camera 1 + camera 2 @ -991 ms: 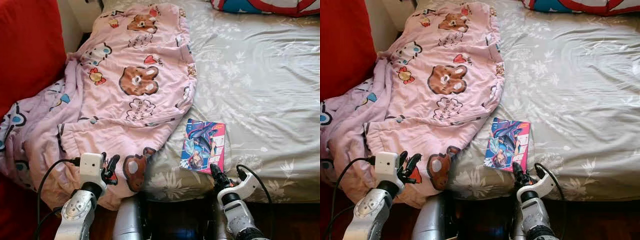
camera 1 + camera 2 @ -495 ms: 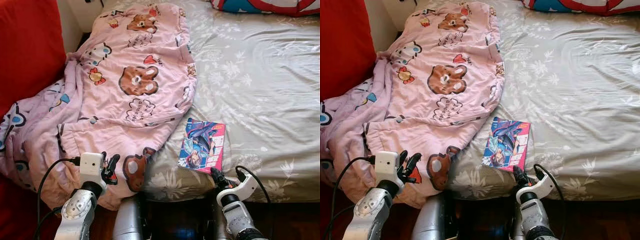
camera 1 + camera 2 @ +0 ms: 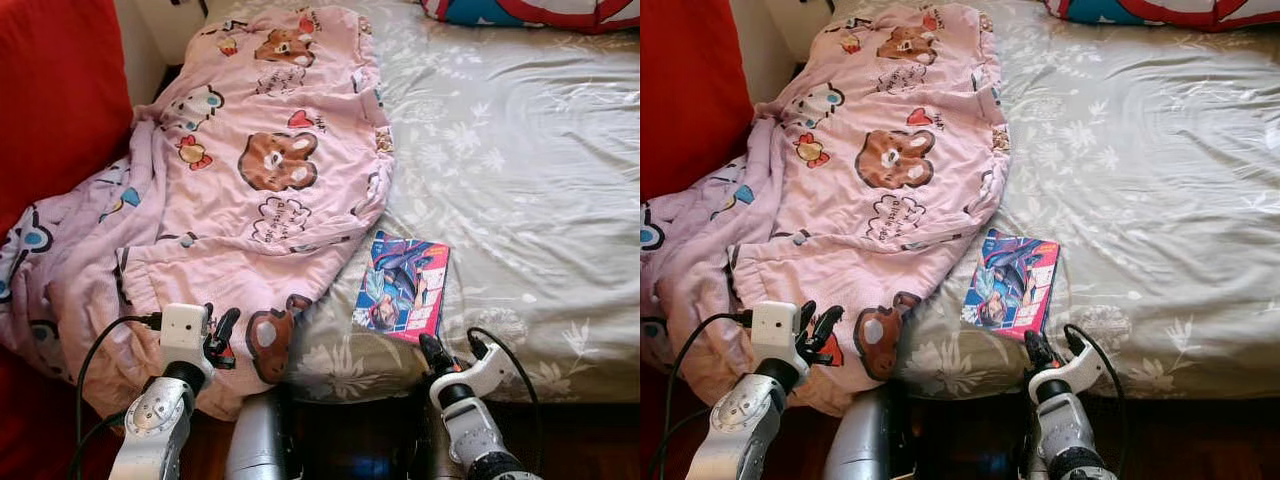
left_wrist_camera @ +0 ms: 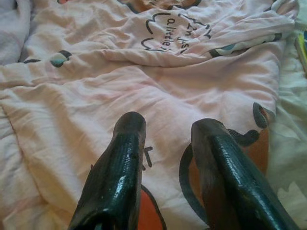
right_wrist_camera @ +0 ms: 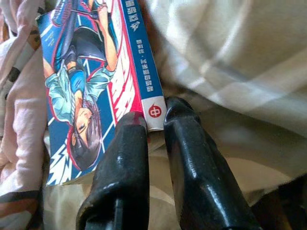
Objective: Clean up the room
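Observation:
A comic book with a blue and red cover lies on the grey floral sheet, close to the bed's near edge. My right gripper is shut on the book's near corner by the spine, and that edge is slightly raised. A pink blanket printed with bears covers the left of the bed and hangs over its edge. My left gripper stands open just above the blanket's hanging near part, with nothing between its fingers.
A red cushion stands at the left beside the bed. A red and blue pillow lies at the head of the bed, far right. Dark floor shows below the mattress edge between my arms.
The book's near edge has swung a little to the left and lifted, held in my right gripper, which has shifted slightly left. The left arm has stayed still.

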You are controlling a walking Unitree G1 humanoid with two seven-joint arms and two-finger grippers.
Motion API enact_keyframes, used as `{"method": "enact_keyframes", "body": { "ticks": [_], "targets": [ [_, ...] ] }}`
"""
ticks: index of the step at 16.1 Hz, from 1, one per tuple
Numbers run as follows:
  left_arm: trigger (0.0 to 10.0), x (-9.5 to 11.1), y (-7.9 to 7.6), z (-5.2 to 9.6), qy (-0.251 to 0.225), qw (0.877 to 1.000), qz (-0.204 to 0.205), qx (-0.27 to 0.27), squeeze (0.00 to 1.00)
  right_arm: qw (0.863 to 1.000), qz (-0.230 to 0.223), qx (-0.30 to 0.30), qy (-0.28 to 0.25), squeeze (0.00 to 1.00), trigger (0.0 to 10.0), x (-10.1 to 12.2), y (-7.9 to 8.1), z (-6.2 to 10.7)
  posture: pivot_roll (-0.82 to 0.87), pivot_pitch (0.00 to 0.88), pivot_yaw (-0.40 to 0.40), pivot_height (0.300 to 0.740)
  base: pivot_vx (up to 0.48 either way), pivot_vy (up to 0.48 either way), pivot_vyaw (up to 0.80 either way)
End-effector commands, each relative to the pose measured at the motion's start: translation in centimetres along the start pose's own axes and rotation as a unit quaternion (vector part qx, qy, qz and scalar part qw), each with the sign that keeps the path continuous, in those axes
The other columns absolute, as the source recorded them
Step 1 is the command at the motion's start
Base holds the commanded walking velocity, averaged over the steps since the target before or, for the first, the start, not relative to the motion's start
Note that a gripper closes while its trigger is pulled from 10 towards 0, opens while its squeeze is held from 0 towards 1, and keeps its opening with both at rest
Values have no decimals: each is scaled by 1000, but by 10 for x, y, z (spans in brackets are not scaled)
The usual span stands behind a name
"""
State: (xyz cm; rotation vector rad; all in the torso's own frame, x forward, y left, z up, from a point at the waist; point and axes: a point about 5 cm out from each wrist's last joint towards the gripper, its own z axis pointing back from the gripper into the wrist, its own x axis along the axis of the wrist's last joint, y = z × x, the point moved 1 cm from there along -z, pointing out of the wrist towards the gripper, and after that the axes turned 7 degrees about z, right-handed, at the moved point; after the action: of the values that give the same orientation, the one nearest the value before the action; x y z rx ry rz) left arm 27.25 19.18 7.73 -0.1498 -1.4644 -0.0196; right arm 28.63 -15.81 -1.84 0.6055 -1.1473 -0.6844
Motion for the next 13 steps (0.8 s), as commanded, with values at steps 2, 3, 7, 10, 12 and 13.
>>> {"method": "enact_keyframes", "body": {
  "ticks": [2, 3, 7, 10, 12, 13],
  "targets": [
    [10000, -4, 7, 2, 14, 1000, -13, 9, 0, 1000, -3, -9, 7, 0, 0, -5, -2, 2, 139, 211, 123, 598, 0, 0, 0],
    [10000, -5, 7, 0, 14, 1000, -13, 11, 0, 1000, 8, -10, -5, 0, 0, 0, 0, 0, 133, 204, 121, 598, 0, 0, 0],
    [10000, -6, 6, -9, 9, 1000, -8, 17, 0, 997, 66, 6, -42, 0, 0, 20, 11, -8, 109, 171, 100, 598, 0, 0, 0],
    [10000, -6, 3, -17, 5, 1000, -2, 21, 0, 988, 122, 19, -92, 0, 0, 45, 24, -15, 78, 136, 81, 598, 0, 0, 0],
    [10000, -8, 1, -22, 3, 1000, 5, 24, 0, 976, 171, 29, -131, 0, 0, 62, 34, -16, 57, 109, 64, 598, 0, 0, 0],
    [10000, -9, 0, -24, 2, 1000, 8, 26, 0, 972, 186, 29, -139, 0, 0, 66, 37, -17, 50, 97, 56, 598, 0, 0, 0]
  ]
}}
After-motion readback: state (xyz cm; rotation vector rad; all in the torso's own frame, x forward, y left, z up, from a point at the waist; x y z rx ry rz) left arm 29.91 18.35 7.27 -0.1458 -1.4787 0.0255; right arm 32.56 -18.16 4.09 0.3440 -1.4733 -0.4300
